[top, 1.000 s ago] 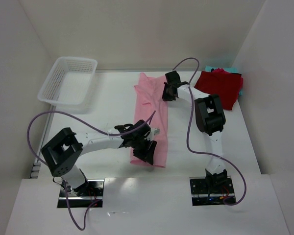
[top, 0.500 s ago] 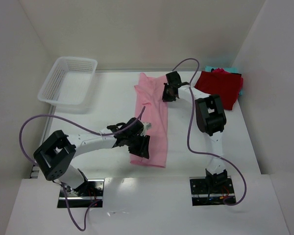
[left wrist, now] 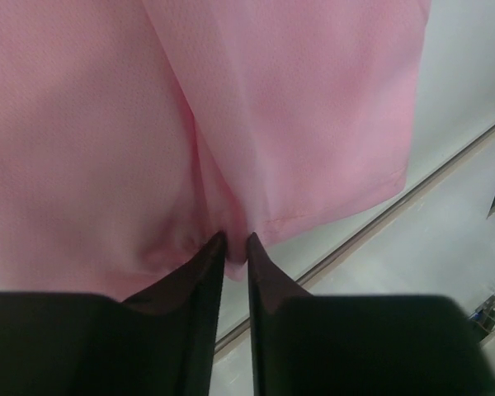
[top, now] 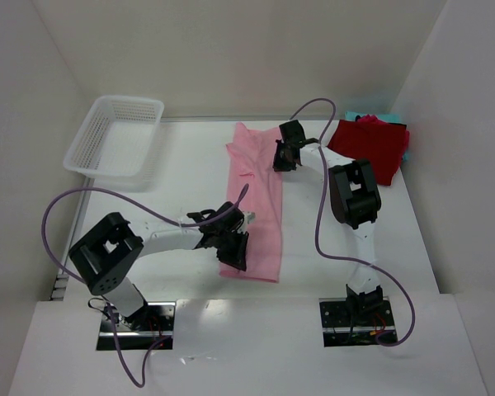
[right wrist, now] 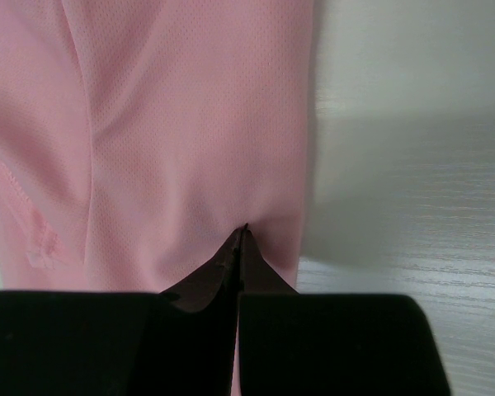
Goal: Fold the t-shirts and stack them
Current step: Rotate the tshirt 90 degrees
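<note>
Left arm low and bent, left gripper point(top: 235, 250) narrowed onto the pink t-shirt point(top: 260, 194) mid-table point(top: 190, 165) at its near hem; right arm stretched far, right gripper point(top: 282, 158) pinching its far right edge.

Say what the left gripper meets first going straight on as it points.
The pink t-shirt: the left gripper has its tips at a raised fold near the hem. Beyond the cloth lies the table, though depth is hard to judge.

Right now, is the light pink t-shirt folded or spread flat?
Folded: the light pink cloth t-shirt lies as a narrow layered strip.
</note>
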